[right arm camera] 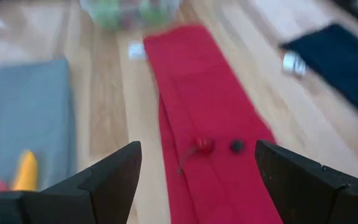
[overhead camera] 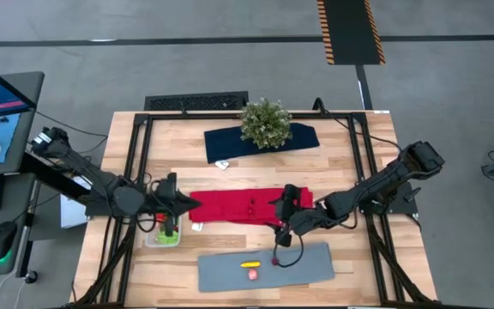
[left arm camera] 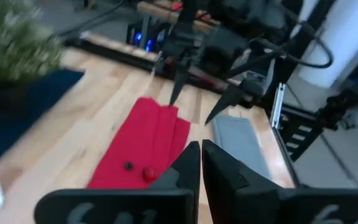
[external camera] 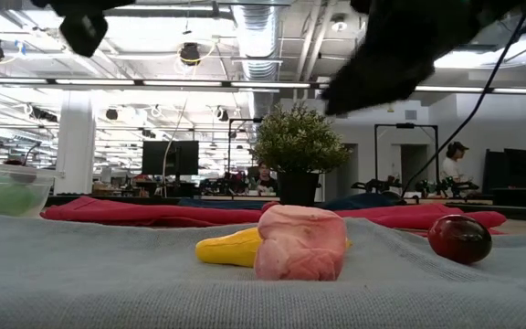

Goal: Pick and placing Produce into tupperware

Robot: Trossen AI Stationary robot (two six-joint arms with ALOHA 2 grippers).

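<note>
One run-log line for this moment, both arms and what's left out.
left gripper: shut, empty, beside tupperware | right gripper: open over red cloth | grey mat: yellow, pink, red pieces remain

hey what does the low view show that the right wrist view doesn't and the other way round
Only the low view shows the dark red round piece on the grey mat, the potted plant behind it, and the room beyond with a person far off.

Only the right wrist view shows a small red piece and a dark berry lying on the red cloth.

Both show the yellow piece beside the pink one on the mat, the red cloth, and the clear tupperware holding green produce.
</note>
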